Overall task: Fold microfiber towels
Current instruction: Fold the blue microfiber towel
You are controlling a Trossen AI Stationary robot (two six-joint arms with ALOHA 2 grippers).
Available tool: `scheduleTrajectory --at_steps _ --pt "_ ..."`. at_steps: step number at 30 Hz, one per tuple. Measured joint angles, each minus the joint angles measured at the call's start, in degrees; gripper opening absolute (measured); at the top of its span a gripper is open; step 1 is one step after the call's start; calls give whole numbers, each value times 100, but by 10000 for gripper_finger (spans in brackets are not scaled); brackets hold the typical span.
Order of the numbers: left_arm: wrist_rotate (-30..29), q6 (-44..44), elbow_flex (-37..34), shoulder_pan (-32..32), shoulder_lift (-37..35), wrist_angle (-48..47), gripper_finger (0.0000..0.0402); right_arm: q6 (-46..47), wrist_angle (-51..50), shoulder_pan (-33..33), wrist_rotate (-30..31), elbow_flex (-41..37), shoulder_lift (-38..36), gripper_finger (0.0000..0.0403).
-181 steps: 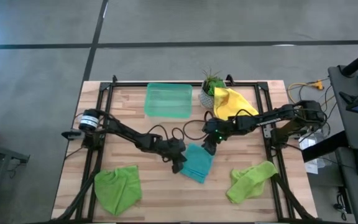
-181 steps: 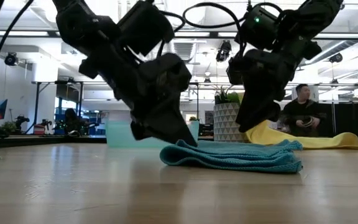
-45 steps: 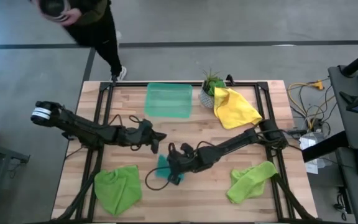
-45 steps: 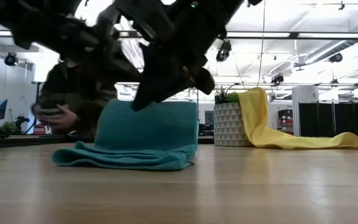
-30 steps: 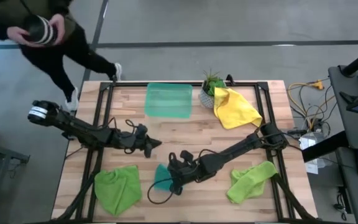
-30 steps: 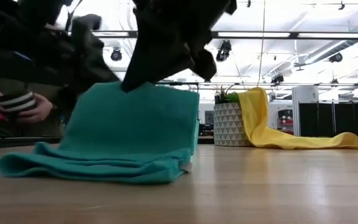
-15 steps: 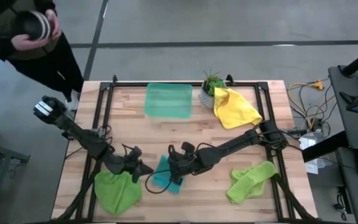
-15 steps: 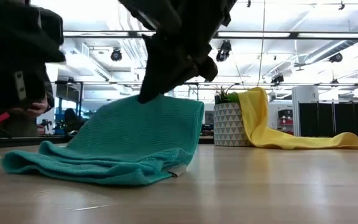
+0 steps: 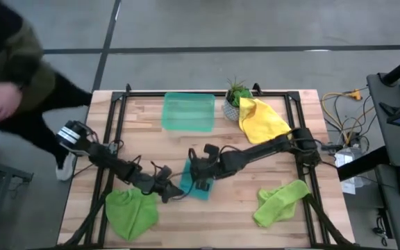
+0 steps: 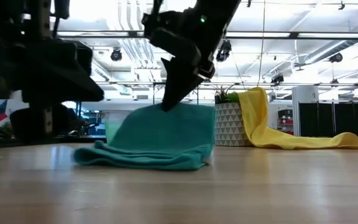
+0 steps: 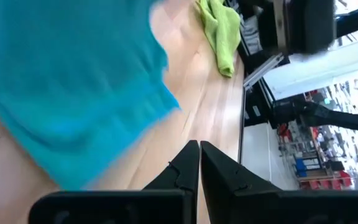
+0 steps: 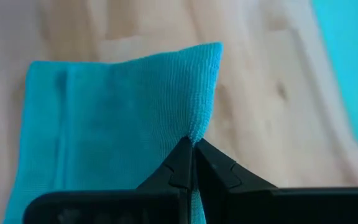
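A teal-blue towel [image 9: 194, 186] lies in folds near the table's middle, with one edge raised. My right gripper [image 9: 198, 178] is shut on that raised edge. My left gripper [image 9: 178, 192] is shut and stands just off the teal towel's near-left side, over bare wood [image 11: 199, 148], touching nothing that I can see. One lime green towel [image 9: 130, 212] lies crumpled at the near left and another [image 9: 280, 201] at the near right. The yellow towel [image 9: 262, 119] hangs over the plant pot [image 9: 232, 107], its lower part on the table. My right gripper pinches the teal towel's raised edge [image 12: 197, 127] between its two fingertips. The fingers slant down from above [image 10: 174, 93]. That edge stands lifted off the table, drawn up in a sheet, while the towel's lower folds [image 10: 142, 158] rest on the wood.
A translucent green tray [image 9: 188, 111] sits at the far middle beside the plant pot. Black frame rails [image 9: 110, 139] run along the table's sides. A person [image 9: 12, 76] moves past the table's left side. Bare wood lies between the teal towel and the near-right lime towel.
My right gripper has moved toward the far edge, still shut on the teal towel's edge; the towel has slid that way with it. My left gripper has swung toward the near edge and then toward the teal towel, staying shut. The person has walked along the left side.
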Motion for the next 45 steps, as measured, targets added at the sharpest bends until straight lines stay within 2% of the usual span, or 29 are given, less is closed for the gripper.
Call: scheduleTrajectory --at_steps 4,7,11,13,17,23,27,31,39,45 --pt "146 205 83 207 116 28 0 -457 716 -353 -261 -647 -400 9" --pt "128 300 89 354 87 7 0 -391 1958 -694 -1019 -1531 -881 9" --pt "-87 422 88 495 -57 4 0 -11 3566 -936 -1247 -2785 -1575 9" --pt "-259 598 85 556 -101 -25 0 130 4223 -1025 -1561 -3294 -1865 9" --pt "-365 584 81 755 -142 -309 0 157 4442 -1179 -1981 -3923 -2039 9" --pt "-368 583 181 1084 -143 -599 0 -470 4638 -1423 -2456 -3983 -1881 9" --pt "-376 585 264 1355 -142 -794 0 -732 4632 -1677 -2482 -3832 -1715 9" --pt "-440 622 293 1644 -142 -1167 0 -574 4621 -1868 -2443 -3705 -1561 9" --pt "-532 691 418 2278 -139 -2359 0 -538 4652 -1844 -2451 -3558 -1428 9" --pt "-315 1011 487 2724 -42 -2385 0 -380 4762 -1840 -2451 -3559 -1409 9"
